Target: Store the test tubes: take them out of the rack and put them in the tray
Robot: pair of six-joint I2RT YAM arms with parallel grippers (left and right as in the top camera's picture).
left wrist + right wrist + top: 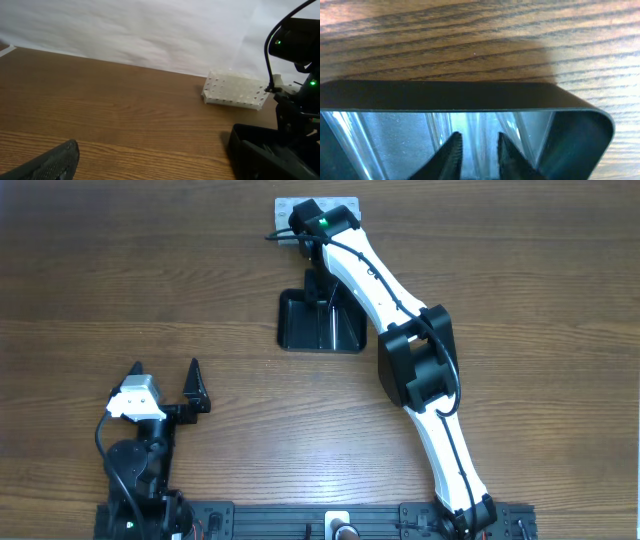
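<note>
Inside the tray [470, 95], test tubes [436, 131] lie beneath the right claw [479, 150], slightly parted.

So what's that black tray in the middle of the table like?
The black rectangular plastic tray is shallow and glossy, with rounded corners and low walls. It lies flat on the brown wooden table, near but apart from the white perforated rack. On its floor lie clear test tubes side by side, and the right arm's pincer hangs just above them.

Rack [235, 90] behind tray [293, 320]; test tubes [437, 132] in tray; right pincer [478, 136] over tray.
</note>
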